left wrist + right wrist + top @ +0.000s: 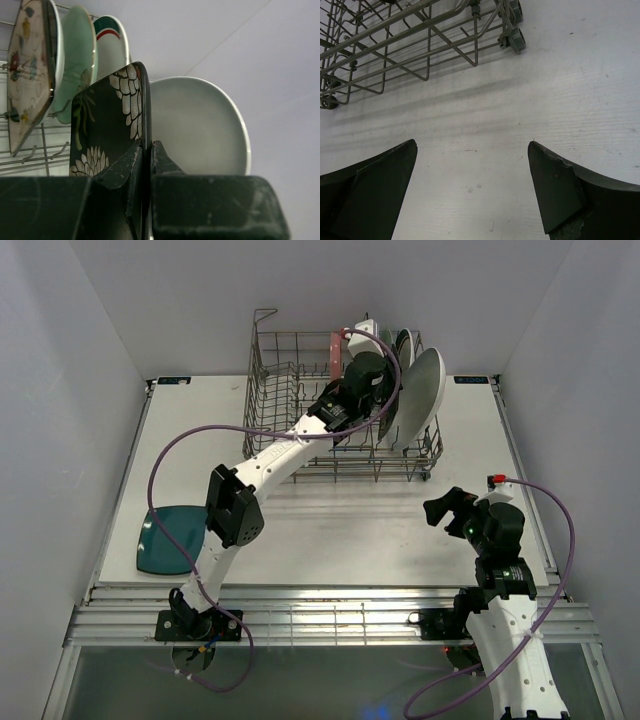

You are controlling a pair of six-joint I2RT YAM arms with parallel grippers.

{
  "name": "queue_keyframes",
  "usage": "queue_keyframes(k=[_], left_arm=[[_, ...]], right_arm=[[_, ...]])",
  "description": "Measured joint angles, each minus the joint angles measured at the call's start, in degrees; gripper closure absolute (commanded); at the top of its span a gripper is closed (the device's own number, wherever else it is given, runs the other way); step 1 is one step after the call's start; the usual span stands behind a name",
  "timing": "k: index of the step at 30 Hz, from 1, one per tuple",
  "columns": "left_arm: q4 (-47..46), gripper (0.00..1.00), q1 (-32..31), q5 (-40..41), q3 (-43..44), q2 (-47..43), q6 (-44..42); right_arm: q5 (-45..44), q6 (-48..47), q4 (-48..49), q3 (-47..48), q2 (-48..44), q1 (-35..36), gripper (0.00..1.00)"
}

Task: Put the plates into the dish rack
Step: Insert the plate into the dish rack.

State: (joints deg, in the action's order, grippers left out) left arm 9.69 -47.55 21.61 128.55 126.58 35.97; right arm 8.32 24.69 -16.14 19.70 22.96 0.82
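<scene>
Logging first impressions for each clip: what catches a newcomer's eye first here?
The left end effector, deep in the rack, pinches a black floral plate upright beside the plates standing at its right end. A teal plate lies at the left of the table, while the right end effector hangs open over the table in front of the rack.

Plates (pixel 425 390) upright in dish rack (pixel 283 380)

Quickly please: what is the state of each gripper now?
Left gripper: closed on the black floral square plate.
Right gripper: open, holding nothing.
</scene>
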Motion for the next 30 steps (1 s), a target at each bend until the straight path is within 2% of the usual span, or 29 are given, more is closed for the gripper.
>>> queue_keyframes(k=[8, 30], left_arm=[[0.7, 1.0, 2.2, -0.3, 1.0, 3.4, 0.9], [3.6, 1.0, 3.7, -0.3, 1.1, 3.5, 5.6]], right_arm=[[0.0, 0.0, 0.1, 0.0, 0.1, 0.0, 0.03], [0.0, 0.0, 0.9, -0.8, 0.1, 0.0, 0.03]])
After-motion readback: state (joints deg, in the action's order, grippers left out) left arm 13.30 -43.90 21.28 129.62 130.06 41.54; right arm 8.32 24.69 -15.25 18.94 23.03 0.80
